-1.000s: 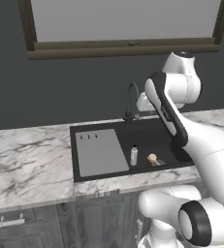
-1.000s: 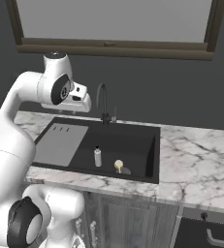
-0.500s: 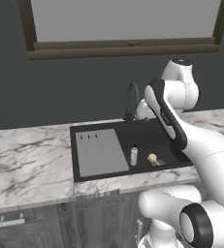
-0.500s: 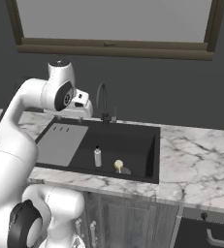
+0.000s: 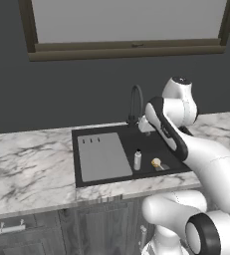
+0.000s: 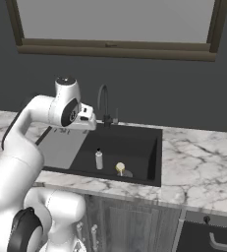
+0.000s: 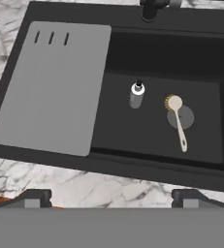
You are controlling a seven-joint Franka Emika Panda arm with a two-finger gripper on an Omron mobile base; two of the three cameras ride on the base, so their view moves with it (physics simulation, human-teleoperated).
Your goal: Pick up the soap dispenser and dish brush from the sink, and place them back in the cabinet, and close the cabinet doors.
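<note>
Black basin first: the sink (image 7: 215,131) runs across the upper part of my hand view. At its left, the grey drainboard (image 7: 53,87) covers the basin's left part, with three short slots near its upper left corner. Right of the board, near mid-frame, the soap bottle (image 7: 136,95) stands upright on the sink floor, seen from above, its dark pump top at the upper end. Just right of it, apart from it, lies the brush (image 7: 177,118), round tan head toward the bottle's side and pale handle running down and slightly right. The head rests at the upper edge of a round grey drain. At the top edge, above the bottle, sits the base of the faucet (image 7: 150,7). Marble counter (image 7: 84,186) runs along the lower part of the frame.

My claw (image 7: 111,197) is wide open and holds nothing: one dark fingertip (image 7: 33,198) at lower left, the other at lower right, well apart, with the counter edge between them.

In the left base view, the drainboard (image 5: 102,157) is left of centre, then the bottle (image 5: 137,160), then the brush (image 5: 157,163), with my arm rising at the right beside the faucet (image 5: 134,103).

In the right base view my arm is at left, the bottle (image 6: 99,159) and brush (image 6: 120,169) sit in the sink (image 6: 152,157) at centre, and marble counter (image 6: 198,167) extends right.
</note>
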